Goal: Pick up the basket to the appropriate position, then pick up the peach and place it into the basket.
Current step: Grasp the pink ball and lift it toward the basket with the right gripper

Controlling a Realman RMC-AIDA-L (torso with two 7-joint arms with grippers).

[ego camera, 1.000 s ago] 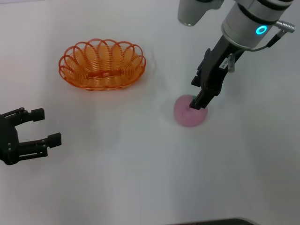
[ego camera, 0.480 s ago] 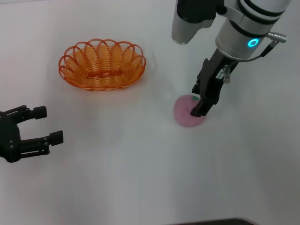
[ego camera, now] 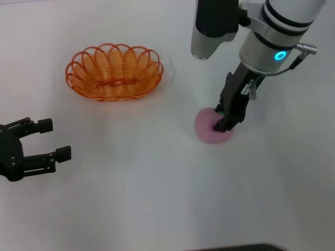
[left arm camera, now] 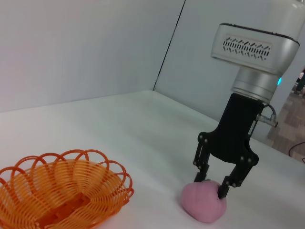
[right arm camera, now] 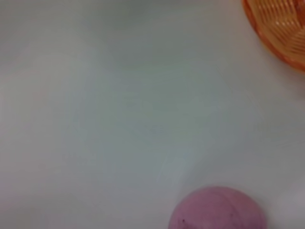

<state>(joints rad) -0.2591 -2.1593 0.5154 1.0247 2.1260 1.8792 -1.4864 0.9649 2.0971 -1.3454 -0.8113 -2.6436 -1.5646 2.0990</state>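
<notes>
The orange wire basket (ego camera: pixel 114 71) stands on the white table at the back left; it also shows in the left wrist view (left arm camera: pixel 57 200) and at a corner of the right wrist view (right arm camera: pixel 281 33). The pink peach (ego camera: pixel 208 130) lies on the table to the basket's right, seen too in the left wrist view (left arm camera: pixel 205 209) and the right wrist view (right arm camera: pixel 217 210). My right gripper (ego camera: pixel 222 121) is lowered onto the peach, its open fingers (left arm camera: pixel 224 190) straddling the peach's top. My left gripper (ego camera: pixel 56 138) is open and empty, low at the front left.
The white table (ego camera: pixel 136 178) spreads between the basket, the peach and my left gripper. A grey wall stands behind the table in the left wrist view (left arm camera: pixel 86 43).
My right gripper has come down lower over the peach, its fingers now on either side of it. The left gripper has barely moved.
</notes>
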